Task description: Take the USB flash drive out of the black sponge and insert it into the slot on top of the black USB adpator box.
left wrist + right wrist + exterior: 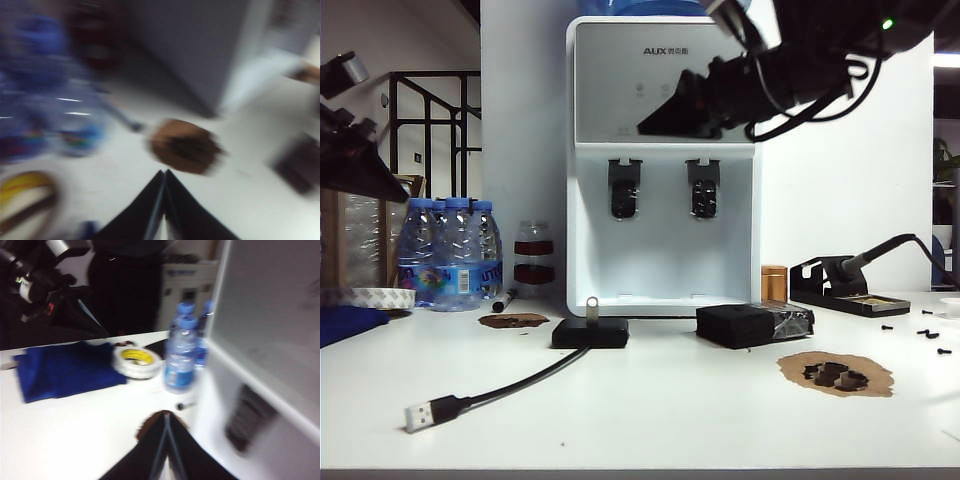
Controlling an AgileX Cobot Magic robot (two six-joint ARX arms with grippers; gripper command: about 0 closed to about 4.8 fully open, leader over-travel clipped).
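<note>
USB flash drive [592,305] sitting upright in the slot of the black USB adpator box [590,332]; both hands raised clear of the desk [650,410].

The box is lying left of centre, its cable [515,383] trailing toward the near left. The black sponge [752,325] is resting to its right, carrying nothing visible in it. The left hand [165,176] is hanging above the far left, fingers pressed together, holding nothing. The right hand [167,419] is hovering high before the water dispenser [663,160], fingers likewise closed and empty. Water bottles [450,252] are standing at the far left.
</note>
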